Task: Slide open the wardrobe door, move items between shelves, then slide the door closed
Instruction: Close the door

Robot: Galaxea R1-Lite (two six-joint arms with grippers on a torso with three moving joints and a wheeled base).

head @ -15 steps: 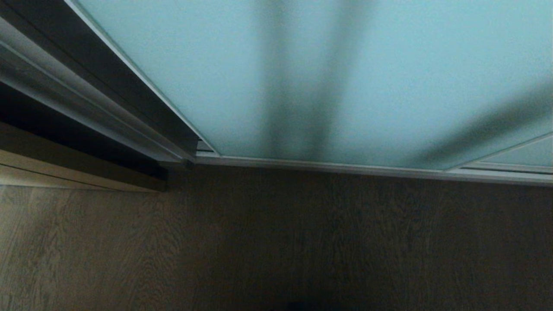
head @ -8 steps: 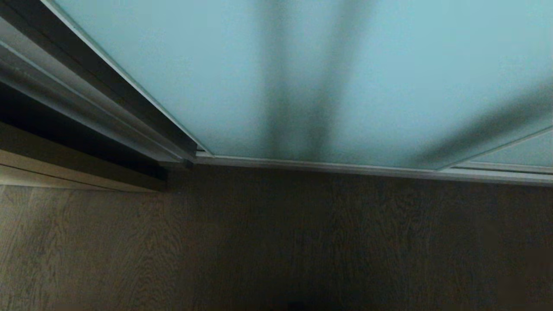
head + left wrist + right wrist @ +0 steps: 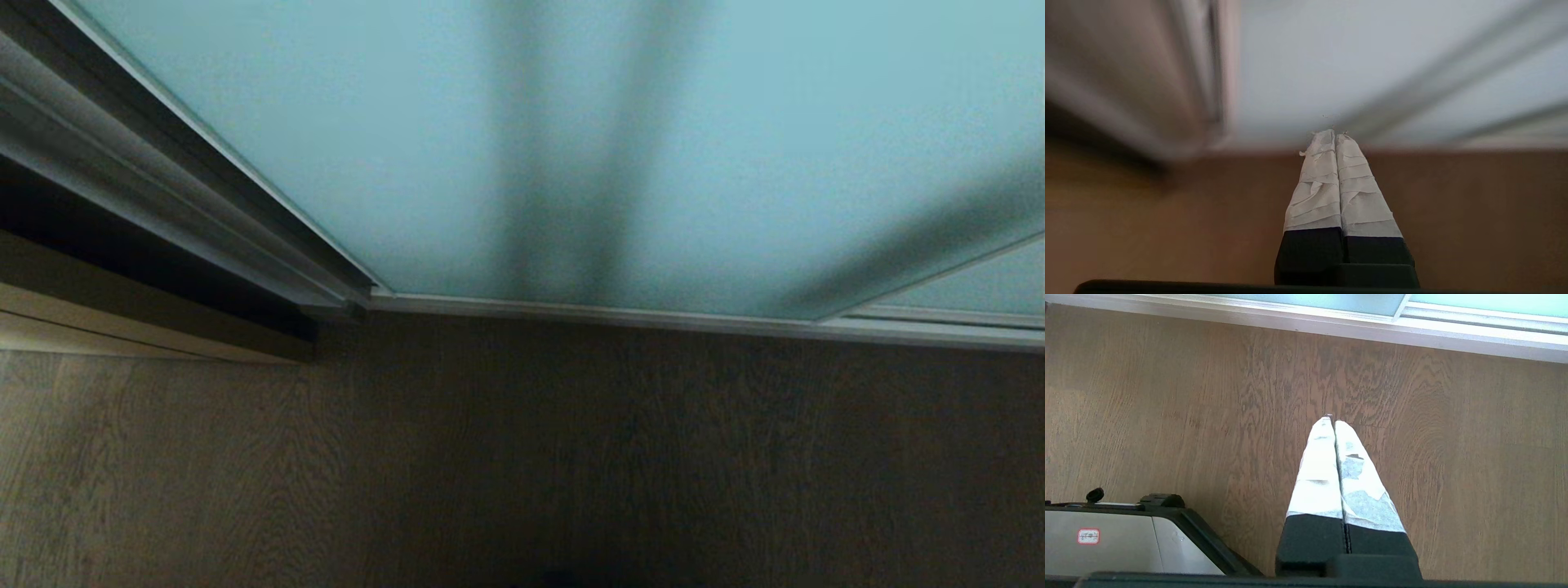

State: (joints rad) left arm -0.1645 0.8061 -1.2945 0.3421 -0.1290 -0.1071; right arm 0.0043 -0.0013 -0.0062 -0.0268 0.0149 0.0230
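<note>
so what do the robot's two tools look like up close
Both match: the left tool and right tool each have two long tapering fingers, black at the base and wrapped in white tape toward the tips. The right one's tape looks patchy and worn grey in spots. No cables or markings show on either.

Dim brown wood-grain floor [image 3: 522, 457], silver bottom track [image 3: 653, 318], dark gap [image 3: 122, 261] at left w/ shadows

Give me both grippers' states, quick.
Left gripper: closed, holding nothing, near the sliding wardrobe door.
Right gripper: closed, empty, over the wood floor.
</note>
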